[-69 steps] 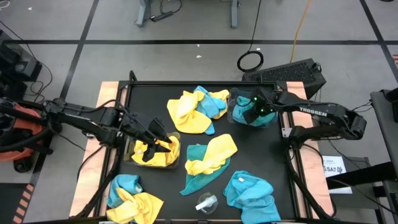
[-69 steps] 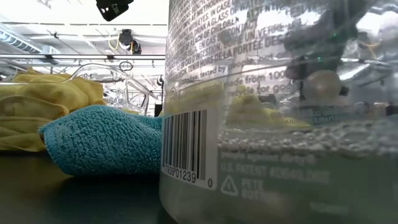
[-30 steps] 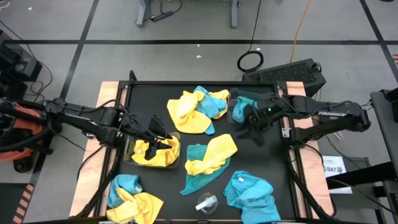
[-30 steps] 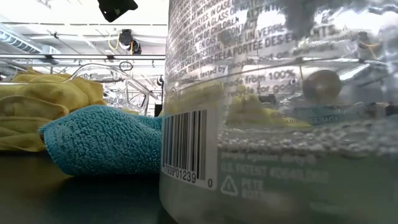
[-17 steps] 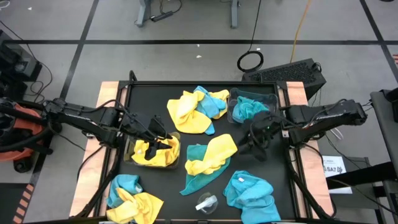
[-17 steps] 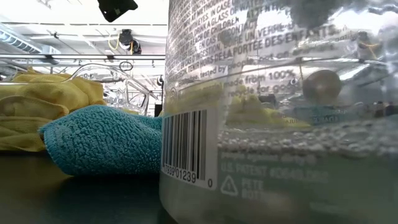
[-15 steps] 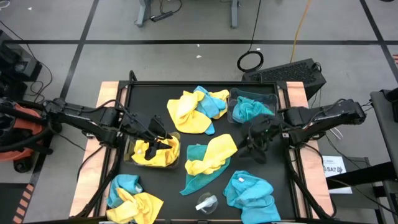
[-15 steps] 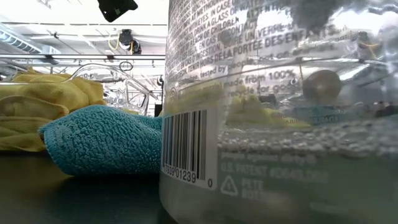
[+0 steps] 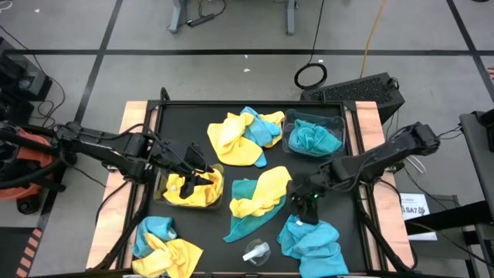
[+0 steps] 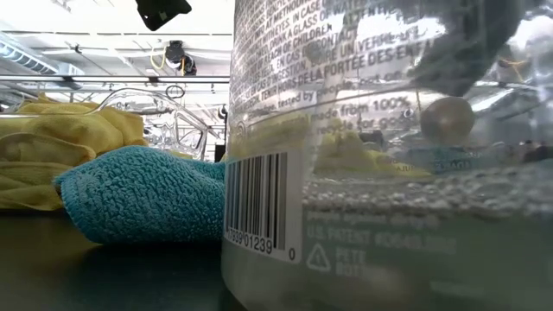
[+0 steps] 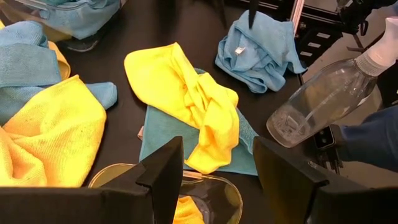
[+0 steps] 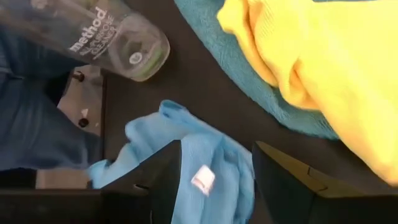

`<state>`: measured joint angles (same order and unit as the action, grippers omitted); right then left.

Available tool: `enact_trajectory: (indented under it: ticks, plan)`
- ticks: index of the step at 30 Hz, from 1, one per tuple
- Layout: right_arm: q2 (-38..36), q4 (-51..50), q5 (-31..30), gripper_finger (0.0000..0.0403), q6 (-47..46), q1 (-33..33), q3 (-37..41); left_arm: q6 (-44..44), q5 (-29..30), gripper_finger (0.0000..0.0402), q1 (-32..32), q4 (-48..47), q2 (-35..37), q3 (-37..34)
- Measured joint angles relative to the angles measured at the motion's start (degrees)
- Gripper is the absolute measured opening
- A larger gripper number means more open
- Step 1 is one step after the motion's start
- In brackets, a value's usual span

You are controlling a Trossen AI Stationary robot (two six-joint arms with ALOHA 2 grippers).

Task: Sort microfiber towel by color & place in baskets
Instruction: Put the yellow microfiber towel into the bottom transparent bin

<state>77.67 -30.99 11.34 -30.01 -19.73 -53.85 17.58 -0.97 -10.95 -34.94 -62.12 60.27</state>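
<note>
Below our right hand, fingers apart, a light blue towel; low view blocked by a clear bottle. Left hand spread over the yellow-filled basket.

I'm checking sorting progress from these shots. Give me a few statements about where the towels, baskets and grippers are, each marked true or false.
1. The basket at the table's far right holds teal towels. True.
2. The left gripper hangs over the basket with yellow towels. True.
3. The right gripper is inside the teal basket. False: it is above the light blue towel near the front edge.
4. The right gripper holds a yellow towel. False: it is open and empty.
</note>
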Motion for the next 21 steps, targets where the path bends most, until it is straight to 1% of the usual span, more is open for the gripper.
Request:
enact_trajectory:
  ticks: [2, 5, 10, 12, 14, 21]
  plan:
    - [2.2, 2.1, -1.3, 0.0189, 0.0, -0.8, 0.0, 0.0, 0.0, 0.0199, 0.0, 0.0, 0.0, 0.0]
    - [5.1, 2.5, -3.3, 0.0189, 1.3, -1.1, 0.0, 0.0, 0.0, 0.0199, 0.0, 0.0, 0.0, 0.0]
    - [8.4, -0.1, -12.7, 0.0189, 3.9, -0.2, 0.0, 0.0, 0.0, 0.0199, 0.0, 0.0, 0.0, 0.0]
    - [8.6, -0.7, -16.3, 0.0189, 4.3, 0.6, 0.0, 0.0, 0.0, 0.0199, 0.0, 0.0, 0.0, 0.0]
    - [8.6, 0.2, -18.7, 0.0189, 4.9, 1.3, 0.0, 0.0, 0.0, 0.0199, 0.0, 0.0, 0.0, 0.0]
    - [9.5, 8.0, -18.7, 0.0189, 11.2, 2.1, 0.0, 0.0, 0.0, 0.0199, 0.0, 0.0, 0.0, 0.0]
